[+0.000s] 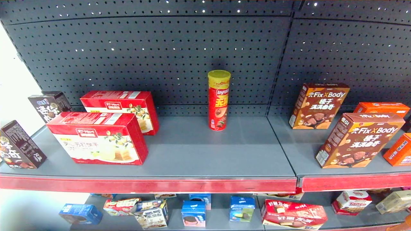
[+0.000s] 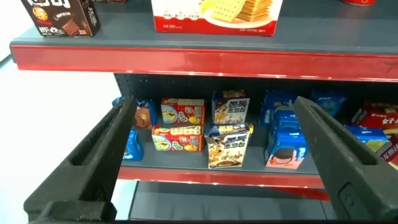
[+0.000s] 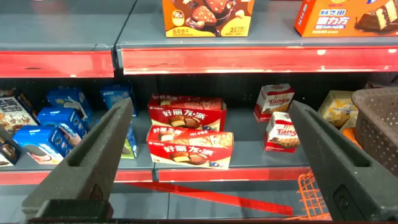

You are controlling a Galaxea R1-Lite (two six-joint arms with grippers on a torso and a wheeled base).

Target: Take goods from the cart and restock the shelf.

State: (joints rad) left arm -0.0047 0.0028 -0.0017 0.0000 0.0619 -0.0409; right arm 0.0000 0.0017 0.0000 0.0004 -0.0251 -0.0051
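The red chip can [image 1: 218,101] with its yellow lid stands upright on the grey shelf [image 1: 199,150], close to the pegboard wall. Left of the can are two red biscuit boxes [image 1: 99,138], and further left some dark boxes [image 1: 19,149]. Right of the can stand brown boxes [image 1: 358,139] and orange boxes [image 1: 382,109]. The left gripper [image 2: 212,106] and the right gripper [image 3: 210,106] are both spread wide and hold nothing. They are lower than the can, in front of the shelf level under it.
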